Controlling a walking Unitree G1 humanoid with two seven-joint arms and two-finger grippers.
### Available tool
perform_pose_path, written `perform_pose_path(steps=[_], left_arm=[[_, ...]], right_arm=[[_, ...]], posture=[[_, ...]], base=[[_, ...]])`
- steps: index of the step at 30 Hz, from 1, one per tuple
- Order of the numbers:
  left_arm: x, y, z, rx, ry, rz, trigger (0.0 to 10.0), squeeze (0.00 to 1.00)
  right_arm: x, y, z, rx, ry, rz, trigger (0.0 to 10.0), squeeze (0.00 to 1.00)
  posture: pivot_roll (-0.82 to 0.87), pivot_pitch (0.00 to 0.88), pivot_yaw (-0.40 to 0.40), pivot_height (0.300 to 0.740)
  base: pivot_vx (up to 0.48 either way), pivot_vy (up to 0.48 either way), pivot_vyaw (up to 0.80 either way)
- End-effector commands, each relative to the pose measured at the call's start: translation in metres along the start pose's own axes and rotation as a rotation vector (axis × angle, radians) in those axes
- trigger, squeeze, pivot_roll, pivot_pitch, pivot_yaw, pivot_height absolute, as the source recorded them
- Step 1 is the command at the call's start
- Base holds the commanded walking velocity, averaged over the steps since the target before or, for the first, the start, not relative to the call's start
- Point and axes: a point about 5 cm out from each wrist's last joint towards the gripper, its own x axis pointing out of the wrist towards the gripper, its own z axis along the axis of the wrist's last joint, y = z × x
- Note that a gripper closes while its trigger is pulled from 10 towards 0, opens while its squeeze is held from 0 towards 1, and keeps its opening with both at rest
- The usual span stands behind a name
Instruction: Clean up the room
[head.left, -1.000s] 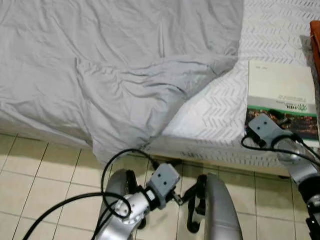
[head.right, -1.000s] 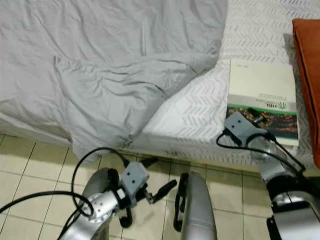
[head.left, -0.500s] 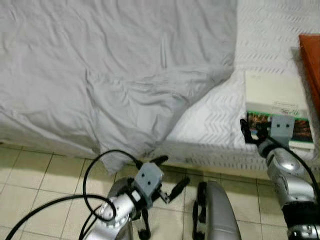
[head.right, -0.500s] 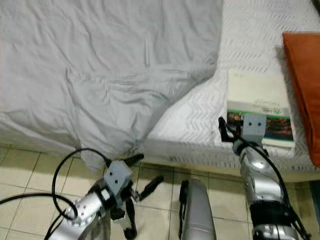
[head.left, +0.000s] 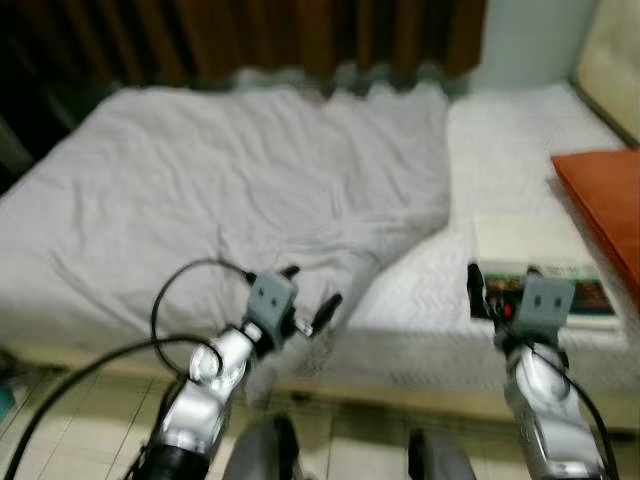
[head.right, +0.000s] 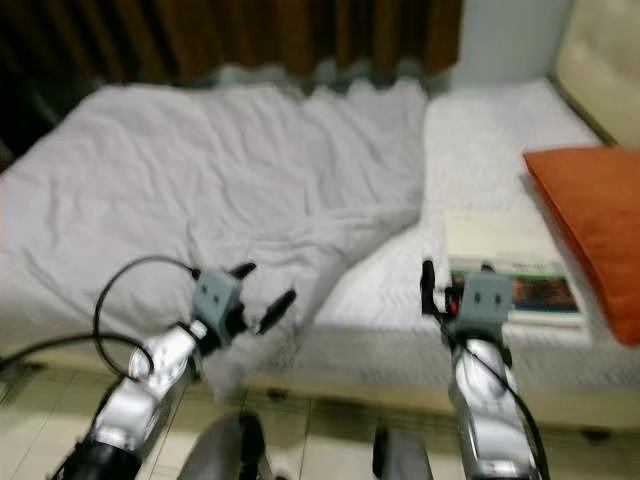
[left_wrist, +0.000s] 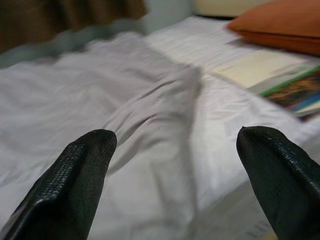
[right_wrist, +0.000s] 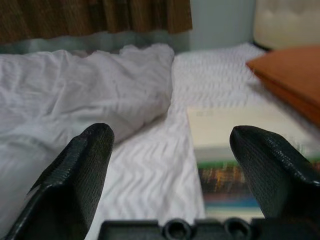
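A crumpled grey blanket (head.left: 220, 190) covers the left and middle of the bed, one corner hanging over the near edge. A book (head.left: 535, 258) with a cream and green cover lies on the white patterned sheet (head.left: 500, 150) at the right, beside an orange pillow (head.left: 605, 195). My left gripper (head.left: 314, 285) is open and raised before the blanket's hanging corner, holding nothing. My right gripper (right_wrist: 171, 132) is open too, level with the mattress edge just short of the book (right_wrist: 235, 132). The picture is blurred.
A brown curtain (head.left: 300, 35) hangs behind the bed, and a cream padded headboard (head.left: 615, 55) stands at the far right. Tiled floor (head.left: 60, 430) runs along the bed's near side, where my legs (head.left: 265, 455) show.
The camera has tilted up, so the whole bed and the curtain now show. Both arms have risen to mattress height, the right gripper now facing the book and both grippers still open.
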Motion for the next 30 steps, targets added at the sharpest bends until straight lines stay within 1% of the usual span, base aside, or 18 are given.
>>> perform_pose_path(steps=[1, 2, 3, 6, 7, 8, 11, 13, 14, 18, 20, 24, 26, 30], left_arm=[[-0.002, 0.011, -0.005, -0.023, 0.018, 0.071, 10.0, 0.0], [-0.001, 0.012, -0.008, -0.071, 0.011, 0.111, 10.0, 0.0], [0.0, 0.012, -0.009, -0.095, 0.011, 0.132, 10.0, 0.0], [-0.001, 0.004, -0.014, -0.117, 0.013, 0.146, 10.0, 0.0], [-0.001, 0.004, -0.014, -0.117, 0.013, 0.146, 10.0, 0.0], [-0.003, -0.003, -0.017, -0.1, 0.018, 0.13, 10.0, 0.0], [-0.004, -0.005, -0.02, -0.077, 0.026, 0.123, 10.0, 0.0], [-0.005, -0.004, -0.022, -0.064, 0.034, 0.121, 10.0, 0.0], [-0.005, 0.0, -0.024, -0.055, 0.042, 0.136, 10.0, 0.0], [-0.006, 0.004, -0.026, -0.056, 0.049, 0.155, 10.0, 0.0], [-0.006, 0.004, -0.027, -0.055, 0.049, 0.161, 10.0, 0.0], [-0.004, -0.004, -0.028, -0.035, 0.048, 0.13, 10.0, 0.0], [-0.006, -0.004, -0.029, -0.027, 0.05, 0.132, 10.0, 0.0], [-0.008, -0.003, -0.032, -0.03, 0.059, 0.145, 10.0, 0.0]], right_arm=[[-0.005, 0.008, 0.004, 0.033, -0.027, 0.029, 10.0, 0.0], [-0.01, 0.008, -0.002, 0.029, -0.011, 0.031, 10.0, 0.0], [-0.014, 0.009, -0.007, 0.031, 0.01, 0.033, 10.0, 0.0], [-0.023, 0.012, -0.017, 0.026, 0.051, 0.051, 10.0, 0.0], [-0.023, 0.012, -0.017, 0.026, 0.051, 0.051, 10.0, 0.0], [-0.028, 0.012, -0.022, 0.004, 0.063, 0.072, 10.0, 0.0], [-0.03, 0.012, -0.025, -0.011, 0.071, 0.085, 10.0, 0.0], [-0.031, 0.011, -0.027, -0.018, 0.079, 0.092, 10.0, 0.0], [-0.034, 0.009, -0.03, -0.025, 0.094, 0.101, 10.0, 0.0], [-0.036, 0.011, -0.035, -0.035, 0.116, 0.131, 10.0, 0.0], [-0.036, 0.011, -0.035, -0.036, 0.117, 0.133, 10.0, 0.0], [-0.032, 0.016, -0.035, -0.024, 0.114, 0.172, 10.0, 0.0], [-0.031, 0.017, -0.034, -0.016, 0.109, 0.182, 10.0, 0.0], [-0.03, 0.017, -0.033, -0.015, 0.109, 0.188, 10.0, 0.0]], posture=[[-0.17, 0.0, 0.135, 0.624], [-0.18, 0.0, 0.131, 0.629], [-0.18, 0.0, 0.121, 0.634], [-0.18, 0.0, 0.116, 0.649], [-0.18, 0.0, 0.116, 0.649], [-0.18, 0.0, 0.113, 0.659], [-0.19, 0.0, 0.112, 0.668], [-0.18, 0.0, 0.104, 0.673], [-0.18, 0.0, 0.101, 0.683], [-0.18, 0.0, 0.084, 0.702], [-0.18, 0.0, 0.084, 0.707], [-0.17, 0.0, 0.077, 0.732], [-0.17, 0.0, 0.076, 0.74], [-0.17, 0.0, 0.073, 0.74]], base=[[0.0, 0.0, 0.0], [0.0, 0.0, 0.0], [0.0, 0.0, 0.0], [0.0, 0.0, 0.0], [0.0, 0.0, 0.0], [0.0, 0.0, 0.0], [0.0, 0.0, 0.0], [0.0, 0.0, 0.0], [0.0, 0.0, 0.0], [0.0, 0.0, 0.0], [0.0, 0.0, 0.0], [0.0, 0.0, 0.0], [0.0, 0.0, 0.0], [0.0, 0.0, 0.0]])
